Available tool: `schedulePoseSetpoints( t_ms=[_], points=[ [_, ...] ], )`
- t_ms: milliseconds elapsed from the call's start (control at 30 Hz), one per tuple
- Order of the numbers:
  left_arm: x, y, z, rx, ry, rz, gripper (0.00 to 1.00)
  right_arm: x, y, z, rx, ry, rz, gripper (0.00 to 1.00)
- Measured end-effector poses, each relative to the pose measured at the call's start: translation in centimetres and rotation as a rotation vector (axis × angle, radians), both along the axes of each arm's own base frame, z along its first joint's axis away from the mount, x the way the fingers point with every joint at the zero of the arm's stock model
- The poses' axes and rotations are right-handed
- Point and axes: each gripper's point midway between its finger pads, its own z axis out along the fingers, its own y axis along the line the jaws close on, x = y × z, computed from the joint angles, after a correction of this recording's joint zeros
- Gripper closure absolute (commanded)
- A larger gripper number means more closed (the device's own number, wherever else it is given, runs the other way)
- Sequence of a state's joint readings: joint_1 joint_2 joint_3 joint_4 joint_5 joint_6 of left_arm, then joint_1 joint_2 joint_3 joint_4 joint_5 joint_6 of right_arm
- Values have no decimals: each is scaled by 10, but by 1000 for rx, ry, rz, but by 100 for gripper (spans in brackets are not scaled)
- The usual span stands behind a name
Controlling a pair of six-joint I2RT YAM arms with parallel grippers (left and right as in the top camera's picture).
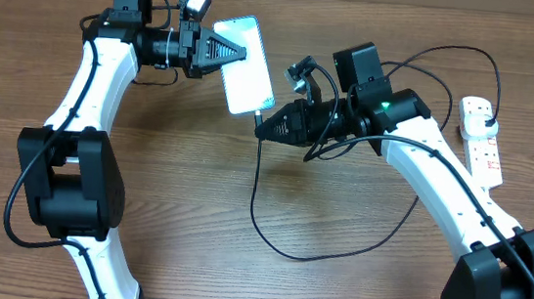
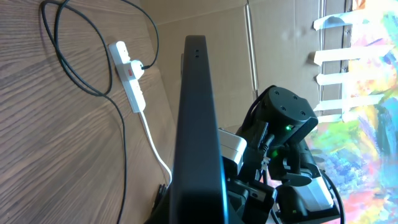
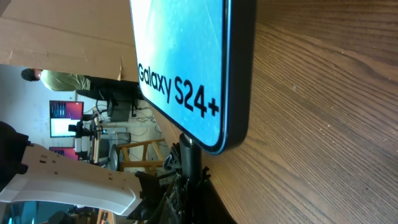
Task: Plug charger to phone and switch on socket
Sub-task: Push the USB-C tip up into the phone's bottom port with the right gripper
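Note:
The phone with its bright blue-teal screen is held off the table at the top centre, tilted. My left gripper is shut on its upper end; the left wrist view shows the phone's dark edge. My right gripper is shut on the charger's connector tip, which sits at the phone's lower end. The black charger cable loops over the table to its plug head in the socket, a white power strip at the right, also in the left wrist view.
The power strip's thick white cord runs off along the table. Cardboard walls stand behind the table. The wooden tabletop lies between both arm bases.

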State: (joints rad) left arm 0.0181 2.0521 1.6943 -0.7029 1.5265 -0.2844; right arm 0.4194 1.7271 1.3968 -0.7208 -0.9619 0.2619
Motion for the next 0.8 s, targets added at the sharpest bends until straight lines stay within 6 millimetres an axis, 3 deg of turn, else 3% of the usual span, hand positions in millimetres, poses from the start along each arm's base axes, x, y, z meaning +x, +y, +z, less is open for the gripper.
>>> schedulePoseSetpoints(
  t_ms=[800],
  points=[
    [-1, -2, 0, 0, -1, -4, 96, -2, 1, 2, 11, 6, 8, 96]
  ],
)
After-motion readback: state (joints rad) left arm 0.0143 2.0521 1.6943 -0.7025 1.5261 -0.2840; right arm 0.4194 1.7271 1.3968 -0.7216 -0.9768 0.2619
